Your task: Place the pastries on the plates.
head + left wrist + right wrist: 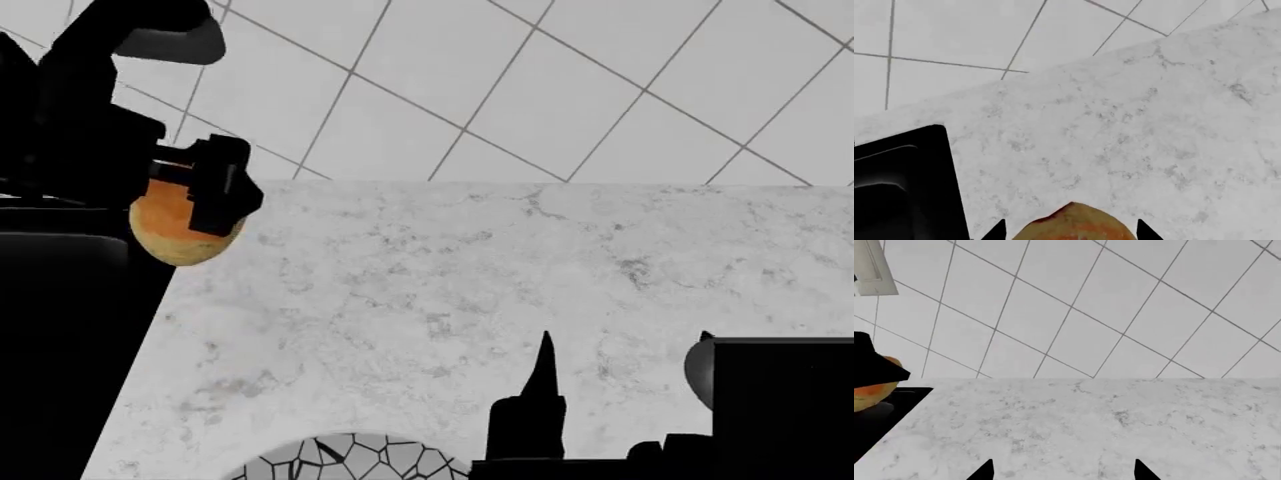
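Observation:
My left gripper [1071, 231] is shut on a golden-orange pastry [1074, 224] and holds it in the air. In the head view the pastry [167, 232] hangs at the far left, over the edge between the black sink [67, 330] and the marble counter [534, 270]. It also shows in the right wrist view [871, 390]. My right gripper [1063, 471] is open and empty above the counter; one fingertip [543, 365] shows in the head view. The white plate with the black mosaic rim [350, 458] lies at the near edge. The wooden plate is out of view.
The black sink [901, 185] takes the counter's left end. A white tiled wall [561, 90] stands behind the counter. A black part of my right arm [787, 410] fills the near right corner of the head view.

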`<state>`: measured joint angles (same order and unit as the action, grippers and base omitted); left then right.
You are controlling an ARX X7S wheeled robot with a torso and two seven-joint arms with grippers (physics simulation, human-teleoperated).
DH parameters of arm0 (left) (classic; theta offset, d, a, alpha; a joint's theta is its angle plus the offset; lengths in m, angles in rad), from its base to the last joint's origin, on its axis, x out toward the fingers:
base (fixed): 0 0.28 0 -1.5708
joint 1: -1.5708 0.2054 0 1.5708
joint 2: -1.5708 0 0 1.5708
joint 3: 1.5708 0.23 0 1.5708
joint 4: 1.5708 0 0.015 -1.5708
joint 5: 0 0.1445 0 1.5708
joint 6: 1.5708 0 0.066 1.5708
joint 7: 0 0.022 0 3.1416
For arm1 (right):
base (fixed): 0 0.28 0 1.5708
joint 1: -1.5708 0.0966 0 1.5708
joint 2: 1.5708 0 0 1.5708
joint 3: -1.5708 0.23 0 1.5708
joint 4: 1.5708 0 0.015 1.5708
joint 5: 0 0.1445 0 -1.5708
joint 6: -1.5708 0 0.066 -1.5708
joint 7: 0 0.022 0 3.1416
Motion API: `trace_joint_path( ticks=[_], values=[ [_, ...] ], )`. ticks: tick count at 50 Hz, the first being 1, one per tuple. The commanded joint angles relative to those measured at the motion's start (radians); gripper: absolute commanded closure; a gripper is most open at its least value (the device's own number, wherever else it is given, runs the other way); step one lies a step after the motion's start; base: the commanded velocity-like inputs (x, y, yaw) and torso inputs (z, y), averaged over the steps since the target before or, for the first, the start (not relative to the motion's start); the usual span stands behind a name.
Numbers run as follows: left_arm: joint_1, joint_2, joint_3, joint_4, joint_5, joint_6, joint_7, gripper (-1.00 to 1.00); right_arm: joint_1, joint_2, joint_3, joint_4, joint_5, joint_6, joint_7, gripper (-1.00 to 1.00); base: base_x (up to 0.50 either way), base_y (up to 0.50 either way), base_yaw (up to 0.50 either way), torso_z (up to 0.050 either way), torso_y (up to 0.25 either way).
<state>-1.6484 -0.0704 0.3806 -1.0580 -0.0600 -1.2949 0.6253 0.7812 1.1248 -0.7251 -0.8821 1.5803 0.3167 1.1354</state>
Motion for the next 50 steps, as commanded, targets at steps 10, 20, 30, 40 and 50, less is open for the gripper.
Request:
trace_joint_path(
  ticks=[10,20,30,40,50],
  values=[
    [0.244,-0.320,-0.270,0.897,-1.314,-0.270,-1.169,1.00,0.081,0.015,0.054,-0.053,-0.018,0.009,0.037,-1.00,0.00,0.00,0.00,0.000,0.000],
    [0.396,-0.381,-0.345,1.110,-1.680,-0.204,-1.512,1.00,0.108,0.013,0.074,-0.057,-0.022,0.006,0.051,-1.00,-0.05,0.00,0.00,0.000,0.000],
    [0.489,-0.428,-0.383,1.259,-1.687,-0.156,-1.554,1.00,0.085,0.036,0.091,-0.064,-0.041,-0.023,0.036,-1.00,-0.41,0.11,0.00,0.000,0.000],
    [0.524,-0.442,-0.400,1.316,-1.599,-0.117,-1.495,1.00,0.115,0.031,0.089,-0.067,-0.064,0.018,0.056,-1.00,-0.12,0.35,0.00,0.000,-0.001],
    [0.544,-0.457,-0.397,1.352,-1.565,-0.095,-1.481,1.00,0.120,0.022,0.085,-0.064,-0.077,0.033,0.055,-1.00,0.00,0.50,0.00,0.000,0.000]
  ],
)
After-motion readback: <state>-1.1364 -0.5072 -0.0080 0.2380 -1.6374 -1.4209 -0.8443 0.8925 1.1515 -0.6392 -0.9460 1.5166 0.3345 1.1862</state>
